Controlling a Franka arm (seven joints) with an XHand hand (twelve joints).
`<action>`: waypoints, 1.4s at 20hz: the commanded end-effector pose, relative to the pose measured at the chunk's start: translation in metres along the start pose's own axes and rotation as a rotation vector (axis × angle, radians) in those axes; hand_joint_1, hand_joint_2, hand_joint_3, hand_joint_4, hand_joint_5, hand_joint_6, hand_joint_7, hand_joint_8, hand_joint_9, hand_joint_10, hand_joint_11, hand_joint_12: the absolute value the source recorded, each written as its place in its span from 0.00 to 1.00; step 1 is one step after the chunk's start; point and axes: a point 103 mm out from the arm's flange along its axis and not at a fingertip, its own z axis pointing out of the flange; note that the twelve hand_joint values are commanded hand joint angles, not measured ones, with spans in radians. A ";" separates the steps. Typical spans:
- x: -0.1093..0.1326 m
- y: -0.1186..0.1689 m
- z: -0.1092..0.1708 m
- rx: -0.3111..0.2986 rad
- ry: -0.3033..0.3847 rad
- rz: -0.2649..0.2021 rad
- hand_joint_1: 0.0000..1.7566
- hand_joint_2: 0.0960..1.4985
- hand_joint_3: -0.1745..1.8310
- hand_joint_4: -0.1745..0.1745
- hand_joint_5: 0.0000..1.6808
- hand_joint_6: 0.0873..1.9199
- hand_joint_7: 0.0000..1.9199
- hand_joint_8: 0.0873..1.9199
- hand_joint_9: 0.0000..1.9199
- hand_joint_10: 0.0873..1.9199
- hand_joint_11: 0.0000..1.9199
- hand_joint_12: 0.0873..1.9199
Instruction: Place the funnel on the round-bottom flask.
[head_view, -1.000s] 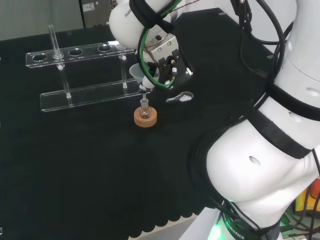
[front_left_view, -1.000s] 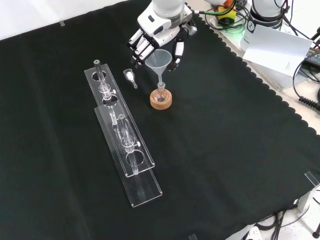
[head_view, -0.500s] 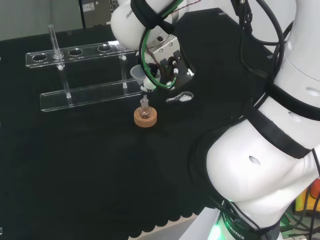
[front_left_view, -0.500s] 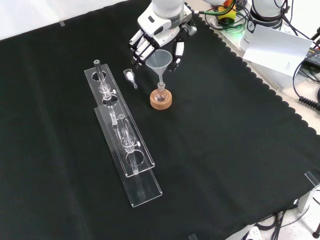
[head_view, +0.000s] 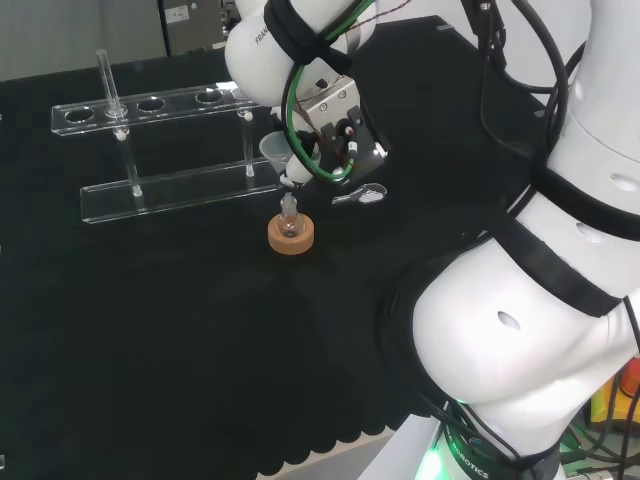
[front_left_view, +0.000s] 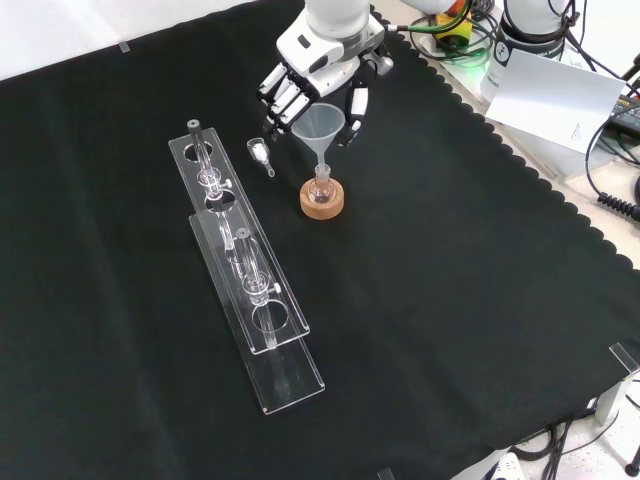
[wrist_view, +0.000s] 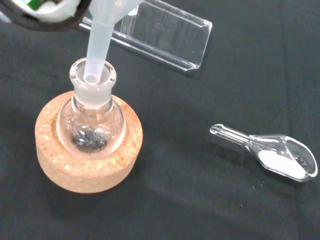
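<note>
The funnel (front_left_view: 318, 123) hangs almost upright with its wide mouth up, and its stem points down at the neck of the round-bottom flask (front_left_view: 321, 187). In the wrist view the tip of the stem (wrist_view: 96, 60) is at the opening of the flask (wrist_view: 91, 117), just inside the rim or level with it; I cannot tell how deep. The long axis of the funnel is close to the axis of the flask neck, so I judge that the coming move is a short lowering straight down and then a release.

The hand (front_left_view: 312, 78) holds the funnel at its cone, fingers on one side and thumb on the other.

The flask sits in a cork ring (front_left_view: 322, 200) on the black cloth (front_left_view: 480, 300), nearer the far edge in the front view. It looks nearly empty; something dark shows at its bottom, perhaps only the cloth beneath. Beside it lies a small glass scoop (wrist_view: 272, 152) with white powder. Further out stands a clear rack (front_left_view: 245, 275).
</note>
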 end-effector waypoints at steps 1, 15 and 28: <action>-0.003 0.000 0.001 -0.031 0.007 -0.011 0.42 0.42 0.35 0.36 0.26 0.35 0.19 0.35 0.39 0.31 0.19 0.67; -0.004 0.001 0.006 -0.018 -0.022 0.013 0.43 0.42 0.35 0.36 0.26 0.35 0.19 0.35 0.39 0.31 0.19 0.67; 0.008 -0.001 0.006 0.021 -0.043 -0.005 0.42 0.41 0.35 0.36 0.25 0.34 0.18 0.35 0.38 0.31 0.19 0.67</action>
